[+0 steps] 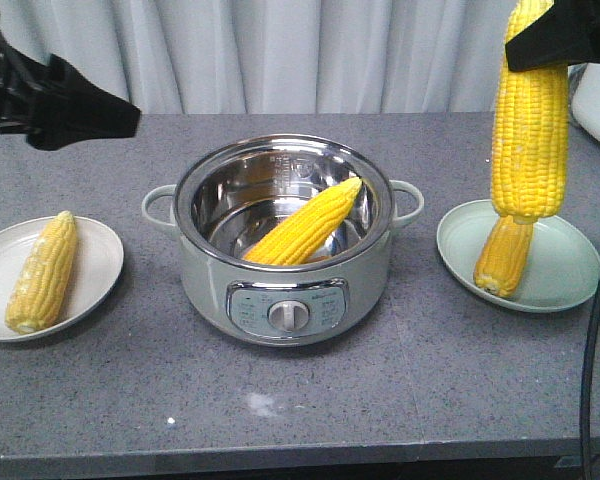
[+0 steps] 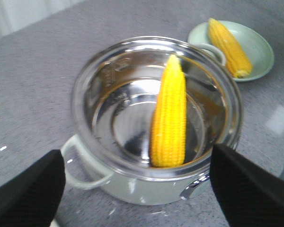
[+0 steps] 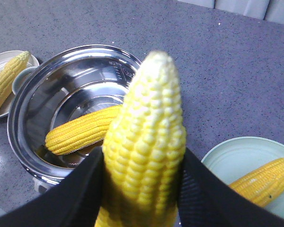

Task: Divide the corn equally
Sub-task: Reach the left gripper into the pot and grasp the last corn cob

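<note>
One cob (image 1: 530,130) hangs upright, pinched by the right gripper (image 3: 144,189), over the right plate (image 1: 570,270) holding another. Left gripper (image 2: 137,189) spread in the air left of the pot (image 1: 285,290). Released upright, the cob could topple and roll off.

The pot (image 1: 205,285) has a mirror-polished steel bowl, a glossy pale-green shell and a silvery metal control panel (image 1: 287,308) at 6 o'clock. The bench (image 1: 410,390) is matt grey, speckled like stone. The green plate (image 1: 570,275) at 3 o'clock looks glazed and glossy; the white plate (image 1: 98,262) at 9 o'clock is smooth. The corn (image 1: 530,110) is bumpy and waxy. The right end effector (image 3: 142,198) has matt black fingers (image 3: 206,194), finely textured. At 12 o'clock hangs a pleated cloth curtain (image 1: 280,50)
</note>
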You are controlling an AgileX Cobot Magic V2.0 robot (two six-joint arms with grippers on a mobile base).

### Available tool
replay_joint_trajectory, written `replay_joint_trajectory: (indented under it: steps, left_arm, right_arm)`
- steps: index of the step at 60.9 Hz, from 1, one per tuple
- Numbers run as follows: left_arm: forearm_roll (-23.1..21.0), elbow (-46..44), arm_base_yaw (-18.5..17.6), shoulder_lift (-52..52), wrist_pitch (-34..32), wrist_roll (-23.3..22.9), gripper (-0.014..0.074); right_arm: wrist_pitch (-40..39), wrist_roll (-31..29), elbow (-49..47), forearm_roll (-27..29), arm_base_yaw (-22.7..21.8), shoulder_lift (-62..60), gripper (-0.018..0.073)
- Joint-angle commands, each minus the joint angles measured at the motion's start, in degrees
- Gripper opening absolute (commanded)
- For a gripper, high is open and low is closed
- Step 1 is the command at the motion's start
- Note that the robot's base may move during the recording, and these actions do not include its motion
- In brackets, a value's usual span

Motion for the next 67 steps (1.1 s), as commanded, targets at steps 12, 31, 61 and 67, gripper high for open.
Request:
replay_joint_trajectory:
  steps: [12, 31, 61, 67]
  left_arm:
    - [1.34, -13.28, -10.11, 12.40, -0.01, 0.36, 0.0589]
    - [9.64, -27.70, -17.60, 28.31, 5.88, -2.84, 0.0589]
    - [11.84, -35.26, -20.10, 38.34, 6.33, -7.75, 0.0589]
    - [12.25, -35.26, -20.25, 39.09, 5.29, -8.57, 0.0589]
  right_arm:
    - [-1.30, -0.48, -1.41, 1.91, -0.23, -2.00, 0.0186]
    - [-1.20, -0.48, -1.41, 1.91, -0.23, -2.00, 0.0186]
    - [-1.06, -0.48, -1.41, 1.91, -0.23, -2.00, 0.0186]
    - [-1.13, -0.51, -1.41, 1.91, -0.23, -2.00, 0.0186]
